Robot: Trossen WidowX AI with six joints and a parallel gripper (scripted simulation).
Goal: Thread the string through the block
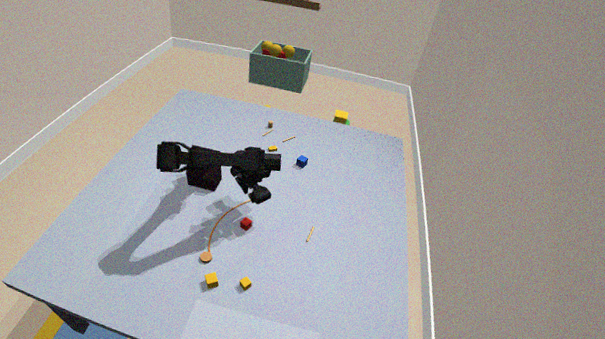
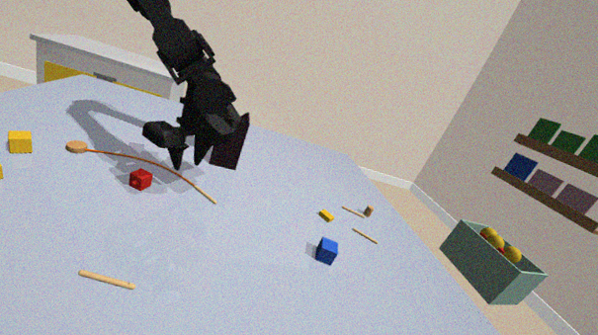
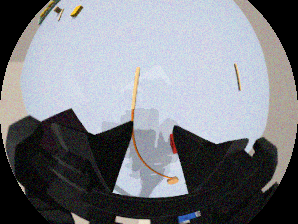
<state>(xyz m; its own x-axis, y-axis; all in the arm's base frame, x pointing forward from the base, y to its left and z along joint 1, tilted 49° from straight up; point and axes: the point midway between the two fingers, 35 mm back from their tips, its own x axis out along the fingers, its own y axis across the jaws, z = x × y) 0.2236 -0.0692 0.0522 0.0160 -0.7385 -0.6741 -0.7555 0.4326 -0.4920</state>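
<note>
The stick (image 2: 199,193) is a thin, pale wooden rod lying flat on the pale blue table (image 2: 231,283), joined at one end to an orange string (image 2: 132,158). The string runs in a shallow curve back to a flat round wooden button (image 2: 76,146), which also lies on the table. A small red block (image 2: 140,178) sits just on the near side of the string in the exterior view, about midway along it; a darker spot on its facing side may be the hole, though it is too small to be sure.

The gripper (image 2: 187,159) hangs just above the string, its two dark pointed fingers aimed down at the table with a gap between them and nothing in that gap. The stick's free tip lies to one side of them, untouched.

From the top, the arm hides most of the stick, leaving only the string's arc (image 1: 222,220) and the button (image 1: 205,257) in sight, with the red block (image 1: 245,223) beside the arc. The wrist view looks down between the fingers and shows stick and string (image 3: 136,123) as one long line curling to the button (image 3: 173,179); the block (image 3: 172,143) is a red sliver at a finger's edge.

Farther out lie two yellow cubes (image 2: 20,141), a blue cube (image 2: 327,250) and a loose stick (image 2: 106,279)
</note>
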